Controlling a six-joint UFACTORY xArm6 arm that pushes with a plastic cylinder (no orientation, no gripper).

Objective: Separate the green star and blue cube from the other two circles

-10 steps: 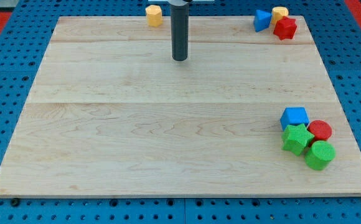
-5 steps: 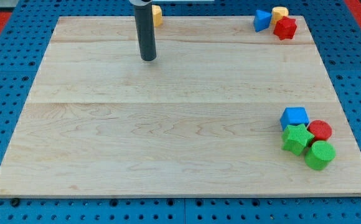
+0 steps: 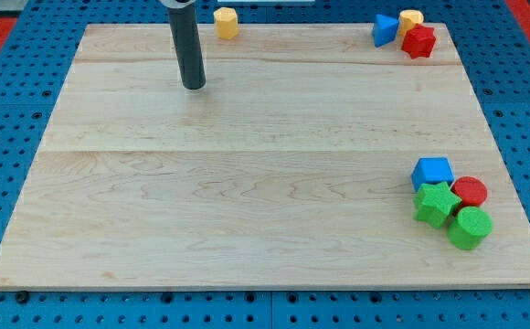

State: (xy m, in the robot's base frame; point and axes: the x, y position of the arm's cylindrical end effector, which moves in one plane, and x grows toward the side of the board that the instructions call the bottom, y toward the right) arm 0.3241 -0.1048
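Camera view: my tip (image 3: pixel 194 87), a bare rod holding nothing, sits at 10 o'clock on the surface (image 3: pixel 247 183). At 4 o'clock, green star (image 3: pixel 435 203) and blue cube (image 3: pixel 431 172) touch the red circle (image 3: pixel 471 191) and green circle (image 3: pixel 470 228); separation appears unstarted.

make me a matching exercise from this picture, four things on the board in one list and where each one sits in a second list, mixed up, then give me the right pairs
Things:
1. my tip
2. green star
3. red star
4. yellow block alone at the view's top edge

Places:
A. top right corner group, beside the blue triangle
B. on bare board in the upper left part, touching no block
C. just up and to the view's right of my tip
D. lower right cluster, below the blue cube

Pairs: 1-B, 2-D, 3-A, 4-C
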